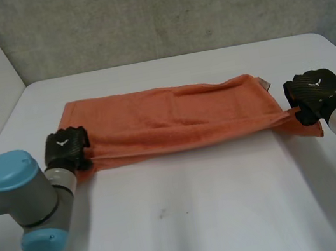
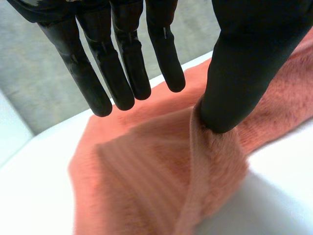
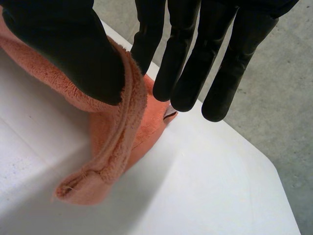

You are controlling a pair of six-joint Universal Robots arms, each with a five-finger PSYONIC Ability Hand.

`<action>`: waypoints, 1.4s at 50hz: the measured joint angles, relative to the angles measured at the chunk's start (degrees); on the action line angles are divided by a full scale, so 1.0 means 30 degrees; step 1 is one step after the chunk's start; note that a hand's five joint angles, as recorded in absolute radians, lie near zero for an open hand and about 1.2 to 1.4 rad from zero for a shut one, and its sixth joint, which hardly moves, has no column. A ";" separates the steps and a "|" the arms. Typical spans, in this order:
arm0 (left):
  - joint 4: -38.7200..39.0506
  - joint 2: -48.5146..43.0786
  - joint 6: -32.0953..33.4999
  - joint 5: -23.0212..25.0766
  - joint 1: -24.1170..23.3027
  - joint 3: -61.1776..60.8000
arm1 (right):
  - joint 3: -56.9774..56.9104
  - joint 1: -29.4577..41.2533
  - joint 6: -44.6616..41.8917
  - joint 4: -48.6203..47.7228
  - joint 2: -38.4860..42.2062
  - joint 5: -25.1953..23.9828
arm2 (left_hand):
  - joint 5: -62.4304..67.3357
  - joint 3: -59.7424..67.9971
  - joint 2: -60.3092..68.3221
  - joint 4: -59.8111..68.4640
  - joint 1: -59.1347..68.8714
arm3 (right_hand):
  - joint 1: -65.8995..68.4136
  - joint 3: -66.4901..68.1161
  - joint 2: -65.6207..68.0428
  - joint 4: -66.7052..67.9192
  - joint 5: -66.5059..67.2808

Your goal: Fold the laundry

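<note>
Towel (image 1: 174, 121) lies folded across desk (image 1: 204, 222) middle. Left hand (image 1: 67, 149), right hand (image 1: 315, 94) at its near corners: fingers (image 2: 122, 73) straight, spread, off cloth; thumbs (image 2: 244, 73) touching hem.

Soft even light; white table (image 1: 204, 222) bright; faint shadow beneath towel (image 3: 112, 161) corner.

Black white-marked hands (image 1: 67, 149), grey arms (image 1: 36, 202), light-blue caps (image 1: 8, 171).

Orange towel (image 1: 174, 121) stretched across mid-bench (image 1: 222, 219), left hand (image 1: 67, 149) at its near left corner, right hand (image 1: 313, 93) at its near right corner, wide bare bench in front, narrower bare strip behind up to the grey wall (image 1: 168, 9), left arm (image 1: 18, 195) over the near left side.
</note>
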 measured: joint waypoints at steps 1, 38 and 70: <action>-0.0007 0.0136 0.0155 -0.0107 0.0248 -0.0098 | -0.0033 0.0001 -0.0008 0.0000 0.0000 0.0022 | 0.0000 0.0000 0.0000 0.0000 0.0000 | 0.0000 0.0000 0.0000 0.0000 0.0000; -0.6129 0.9230 0.2972 0.0004 0.2759 -0.3795 | -0.2401 -0.0388 -0.3796 0.9177 -0.1689 -0.0230 | 0.7645 0.8029 0.8066 0.8039 0.7271 | 0.0000 0.0002 0.0000 0.0002 0.0002; -0.3907 0.1387 0.6792 0.1178 0.2028 0.2043 | -0.6054 0.0182 -0.9006 0.7118 0.4006 0.1415 | 0.8043 0.8049 0.8087 0.8048 0.7860 | 0.0000 0.0003 0.0000 0.0002 0.0003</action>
